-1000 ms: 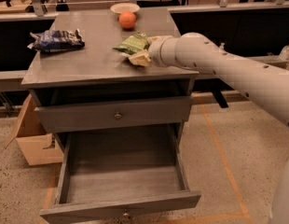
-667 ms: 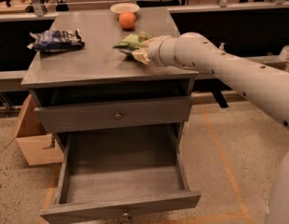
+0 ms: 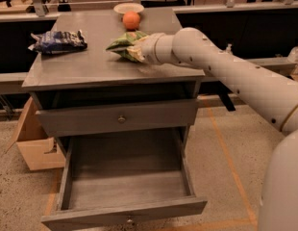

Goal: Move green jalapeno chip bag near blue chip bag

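Observation:
The green jalapeno chip bag (image 3: pixel 123 44) is held at the tip of my gripper (image 3: pixel 135 51), just above the middle of the grey cabinet top (image 3: pixel 91 64). The gripper is shut on the bag's right end, and the arm reaches in from the right. The blue chip bag (image 3: pixel 58 41) lies flat at the left side of the cabinet top, about a bag's length to the left of the green one. The wrist hides most of the fingers.
An orange (image 3: pixel 131 20) and a pale bowl (image 3: pixel 129 7) sit at the back of the top, just behind the green bag. The lower drawer (image 3: pixel 125 186) stands pulled open. A cardboard box (image 3: pixel 33 146) is on the floor at the left.
The gripper has carried the green bag a little to the left, toward the blue bag. The blue bag and orange have not moved.

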You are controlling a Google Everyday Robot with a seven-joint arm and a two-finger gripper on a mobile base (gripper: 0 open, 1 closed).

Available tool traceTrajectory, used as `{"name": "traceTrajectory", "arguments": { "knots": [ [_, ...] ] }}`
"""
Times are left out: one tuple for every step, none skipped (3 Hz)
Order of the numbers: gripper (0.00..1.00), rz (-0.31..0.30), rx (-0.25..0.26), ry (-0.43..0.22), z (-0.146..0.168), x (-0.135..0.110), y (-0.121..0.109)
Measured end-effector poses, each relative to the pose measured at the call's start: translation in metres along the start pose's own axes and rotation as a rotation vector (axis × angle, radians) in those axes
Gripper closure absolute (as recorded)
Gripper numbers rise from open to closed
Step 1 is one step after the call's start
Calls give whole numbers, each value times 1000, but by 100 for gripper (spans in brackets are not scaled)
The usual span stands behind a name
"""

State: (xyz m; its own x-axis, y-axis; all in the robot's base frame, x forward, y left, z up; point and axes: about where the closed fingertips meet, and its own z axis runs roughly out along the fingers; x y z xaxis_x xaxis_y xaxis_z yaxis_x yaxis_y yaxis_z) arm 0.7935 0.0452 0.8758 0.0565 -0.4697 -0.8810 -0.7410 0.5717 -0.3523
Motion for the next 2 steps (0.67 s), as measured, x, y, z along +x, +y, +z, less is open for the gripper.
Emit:
{"name": "traceTrajectory", "arguments": {
  "knots": [
    [100,-49,-119,-74,27,-29,24],
    [100,-79,-219,-150,52,-57,46]
  ]
}}
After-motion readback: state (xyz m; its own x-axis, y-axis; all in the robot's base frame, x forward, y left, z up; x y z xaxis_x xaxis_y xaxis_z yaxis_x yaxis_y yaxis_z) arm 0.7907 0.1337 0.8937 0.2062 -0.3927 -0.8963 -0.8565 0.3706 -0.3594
